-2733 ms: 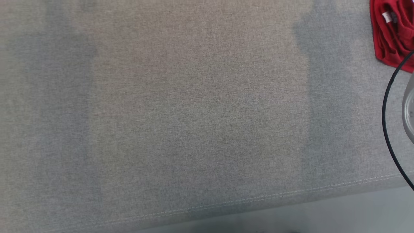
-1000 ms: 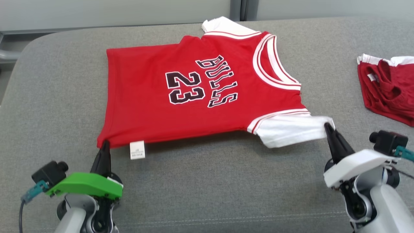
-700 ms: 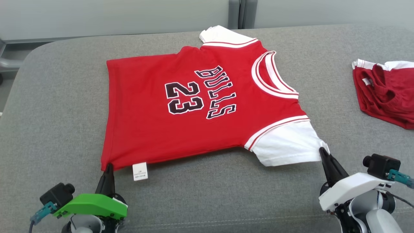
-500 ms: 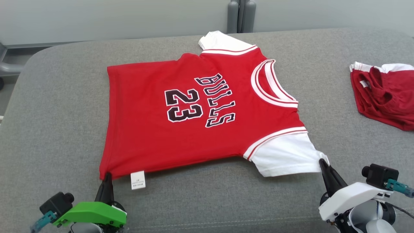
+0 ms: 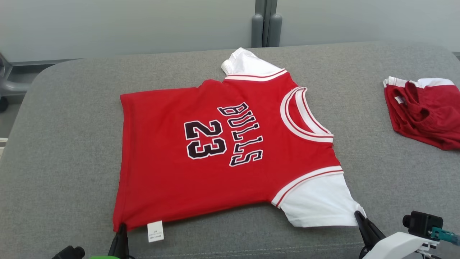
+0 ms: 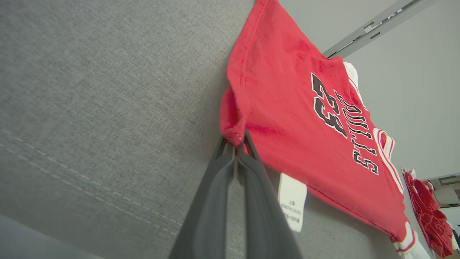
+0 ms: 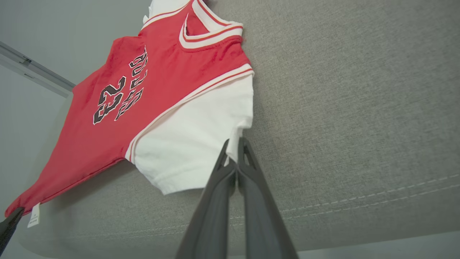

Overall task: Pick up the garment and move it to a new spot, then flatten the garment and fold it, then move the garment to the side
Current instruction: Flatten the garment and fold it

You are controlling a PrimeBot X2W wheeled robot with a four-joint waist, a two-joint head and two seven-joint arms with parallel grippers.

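Red jersey [image 5: 215, 151] had slid closer to the near edge of the counter [image 5: 72, 126], spread flat. The left fingers [image 6: 210, 208] clamped its hem corner [image 6: 231, 133], the right fingers [image 7: 215, 208] its white sleeve [image 5: 316, 201]. Flattening seemed nearly done.

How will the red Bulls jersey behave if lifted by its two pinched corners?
Probably floppy: the jersey puckers at the hem corner pinched in the left jaws. Likely light: thin fabric lying mostly flat on the grey cushion. Its middle would likely sag between both pinched corners.
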